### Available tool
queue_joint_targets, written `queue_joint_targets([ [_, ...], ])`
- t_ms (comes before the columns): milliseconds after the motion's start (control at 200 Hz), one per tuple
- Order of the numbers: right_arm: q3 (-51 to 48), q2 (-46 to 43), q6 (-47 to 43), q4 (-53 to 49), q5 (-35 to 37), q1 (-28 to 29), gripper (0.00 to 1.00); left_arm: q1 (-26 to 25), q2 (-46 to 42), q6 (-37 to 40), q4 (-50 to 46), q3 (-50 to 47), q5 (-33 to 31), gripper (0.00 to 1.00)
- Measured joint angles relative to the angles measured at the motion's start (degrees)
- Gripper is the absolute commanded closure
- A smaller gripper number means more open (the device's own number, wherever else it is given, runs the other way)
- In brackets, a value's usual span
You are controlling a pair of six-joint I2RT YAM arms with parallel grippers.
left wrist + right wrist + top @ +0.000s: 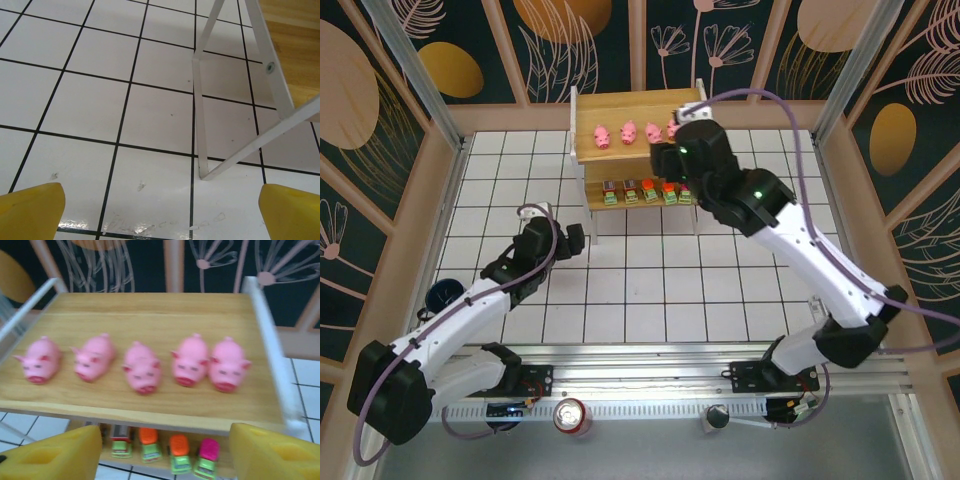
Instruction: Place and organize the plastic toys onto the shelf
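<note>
At the near edge of the counter (pixel 650 300), a white surface with a black grid, a red soda can (pixel 571 417) stands by the arm bases. A dark blue mug (pixel 445 294) sits near the left edge. No writing on either can be read.

Farther in, the left tool (pixel 160 215) hovers low over bare counter, just beside a thin white front leg of the shelf (pixel 200 125). Its yellow fingers are spread wide, with nothing between them.

The shelf (pixel 585 150) stands at the far edge, near the middle. On its lower board sits a row of blocky pieces (pixel 149 442) with green bases and grey, orange or magenta tops. Four are plain from the right wrist; the arm hides part of the row from above.

On the upper board, five pink pigs (pixel 142 367) stand side by side, snouts toward the front edge. The right tool (pixel 165 460) hangs just in front of that board, its fingers partly open and empty.

The pigs look light, smooth and rounded — likely to slip, so a hold across the flanks seems best. The blocky pieces look stiff and flat-sided; pinching the green base should hold firm. No brand or label shows on any toy.
</note>
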Motion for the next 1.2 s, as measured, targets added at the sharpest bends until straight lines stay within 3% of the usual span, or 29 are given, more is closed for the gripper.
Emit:
queue_joint_targets([
  [430,-28.3,-19.4,2.8,5.1,-5.5,-21.0,0.23,4.8,-1.2,-0.2,0.9,0.0,-0.8,0.01],
  [921,-43.9,-20.6,3.4,16.2,-13.6,-38.4,0.14,13.2,-4.3,6.0,10.4,-3.9,-3.9,0.01],
  [1201,-55.6,-20.4,2.8,31.5,-16.2,-42.0,0.11,15.1,0.3,11.7,20.3,-6.7,-2.8,0.01],
])
